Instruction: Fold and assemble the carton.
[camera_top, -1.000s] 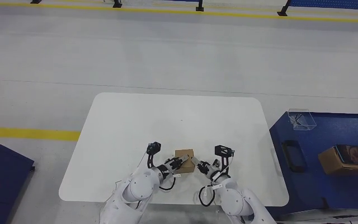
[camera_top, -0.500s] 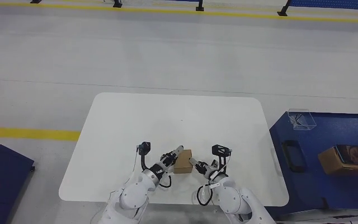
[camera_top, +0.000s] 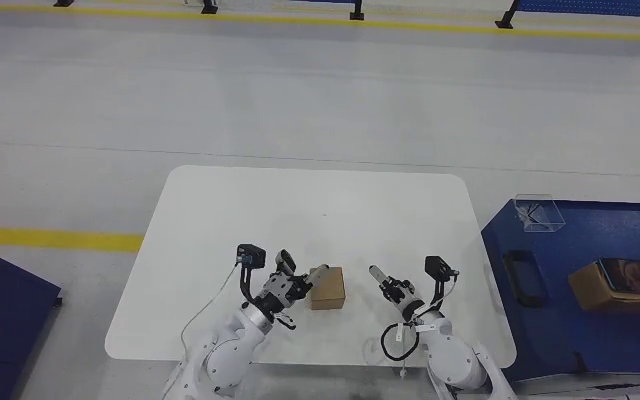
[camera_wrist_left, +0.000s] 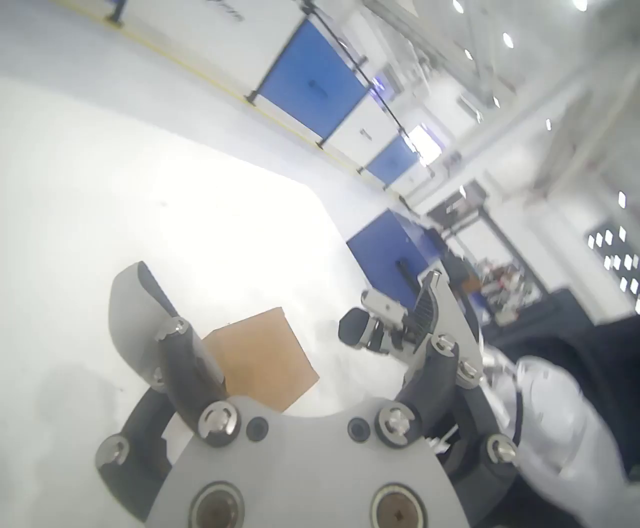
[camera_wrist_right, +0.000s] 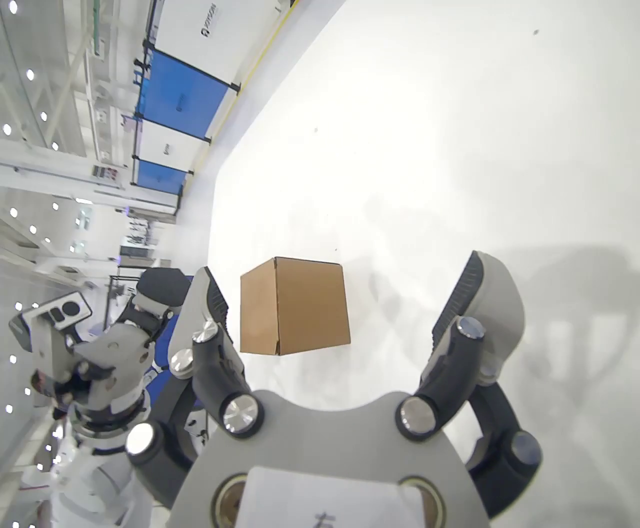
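A small closed brown carton (camera_top: 328, 288) stands on the white table (camera_top: 300, 200), near its front edge. My left gripper (camera_top: 303, 270) is open just to the carton's left, with one finger close to its upper corner; I cannot tell if it touches. In the left wrist view the carton (camera_wrist_left: 260, 355) sits by one finger of the open left gripper (camera_wrist_left: 282, 277). My right gripper (camera_top: 382, 278) is open and apart from the carton, to its right. The right wrist view shows the carton (camera_wrist_right: 292, 307) ahead of the open right gripper (camera_wrist_right: 342, 267), all sides folded shut.
The table's front edge (camera_top: 300, 358) lies just behind both arms. A blue stand (camera_top: 560, 290) to the right of the table holds a clear plastic box (camera_top: 538, 212) and a cardboard box (camera_top: 605, 285). The rest of the table top is bare white.
Both grippers have let go of the carton and drawn away, the left one mostly upward, the right one up and to the right. The carton now stands alone on the table.
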